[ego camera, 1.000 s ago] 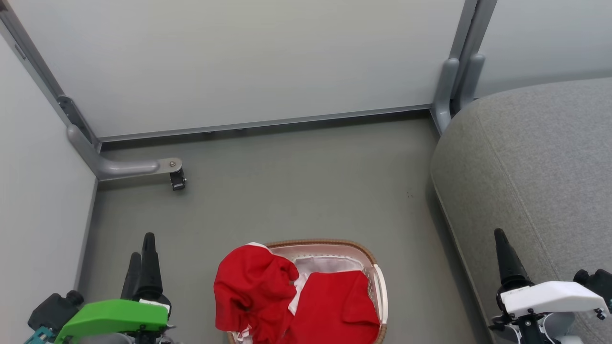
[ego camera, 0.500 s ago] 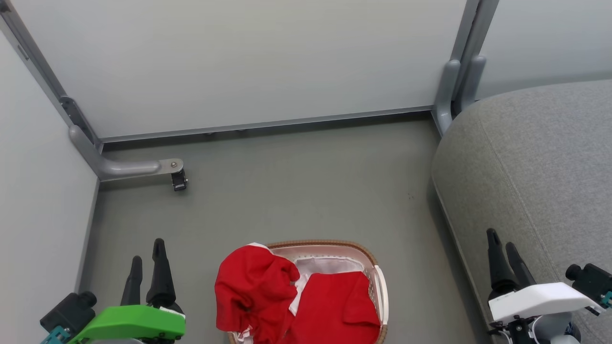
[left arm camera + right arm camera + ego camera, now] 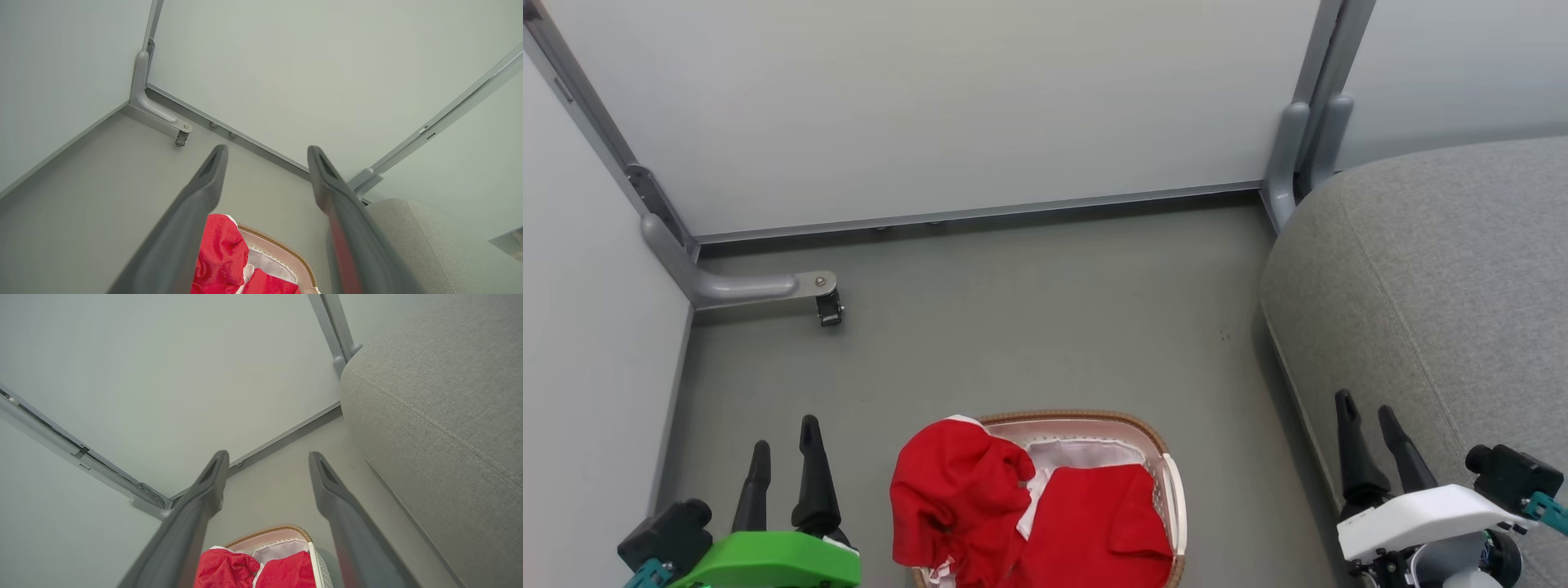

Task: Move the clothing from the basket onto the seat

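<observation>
Head view, red clothing [image 3: 1029,506] in basket [image 3: 1086,416], left gripper [image 3: 784,434] and right gripper [image 3: 1364,404] spread, empty

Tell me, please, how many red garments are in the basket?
2: a bunched garment over the basket's left rim, a flat garment at its right; more may hide beneath.

soft red clothing [image 3: 1029,506], woven-rimmed basket [image 3: 1086,416]
</observation>
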Motion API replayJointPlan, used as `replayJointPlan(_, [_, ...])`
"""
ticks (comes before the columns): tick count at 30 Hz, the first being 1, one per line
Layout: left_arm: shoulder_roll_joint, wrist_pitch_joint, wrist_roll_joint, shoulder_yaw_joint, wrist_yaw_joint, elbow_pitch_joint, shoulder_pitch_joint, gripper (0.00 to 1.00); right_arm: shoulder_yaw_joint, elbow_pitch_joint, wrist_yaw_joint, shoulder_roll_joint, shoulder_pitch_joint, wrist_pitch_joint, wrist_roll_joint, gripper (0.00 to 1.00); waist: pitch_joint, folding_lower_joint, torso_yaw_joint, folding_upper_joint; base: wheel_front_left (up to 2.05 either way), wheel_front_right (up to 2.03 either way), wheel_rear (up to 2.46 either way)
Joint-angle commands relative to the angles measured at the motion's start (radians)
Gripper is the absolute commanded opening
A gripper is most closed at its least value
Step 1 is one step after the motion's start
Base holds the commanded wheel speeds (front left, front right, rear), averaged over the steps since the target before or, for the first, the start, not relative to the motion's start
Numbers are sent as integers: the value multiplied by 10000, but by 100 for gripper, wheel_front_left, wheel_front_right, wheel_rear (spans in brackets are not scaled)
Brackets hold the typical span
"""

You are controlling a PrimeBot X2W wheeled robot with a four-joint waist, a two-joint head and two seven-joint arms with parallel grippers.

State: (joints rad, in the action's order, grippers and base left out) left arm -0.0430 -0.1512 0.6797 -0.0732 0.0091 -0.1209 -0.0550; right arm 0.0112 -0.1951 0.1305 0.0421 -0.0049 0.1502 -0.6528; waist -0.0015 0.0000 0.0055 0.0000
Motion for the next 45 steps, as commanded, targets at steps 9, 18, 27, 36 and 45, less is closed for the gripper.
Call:
replayJointPlan(9, [-79, -280, -996, -197, 93, 107, -187, 100, -202, 18, 3, 72, 139, 293, 1114, 100, 2, 0, 29, 0, 0, 0, 0])
replayJointPlan(18, [-86, -473, -1836, -405, 165, -20, -338, 100, -345, -91, 3, 81, 199, 492, 1929, 100, 16, 0, 36, 0, 0, 0, 0])
replayJointPlan(27, [-91, -663, -2488, -539, 220, -240, -432, 100, -439, -167, 3, 88, 263, 684, 2691, 100, 29, 0, 57, 0, 0, 0, 0])
replayJointPlan(36, [-94, -843, -3063, -721, 262, -430, -464, 100, -527, -202, 3, 96, 306, 852, 3354, 100, 50, 0, 83, 0, 0, 0, 0])
replayJointPlan(45, [-100, -1008, -3631, -887, 341, -588, -505, 100, -600, -243, 4, 104, 326, 1015, 3954, 100, 73, 0, 109, 0, 0, 0, 0])
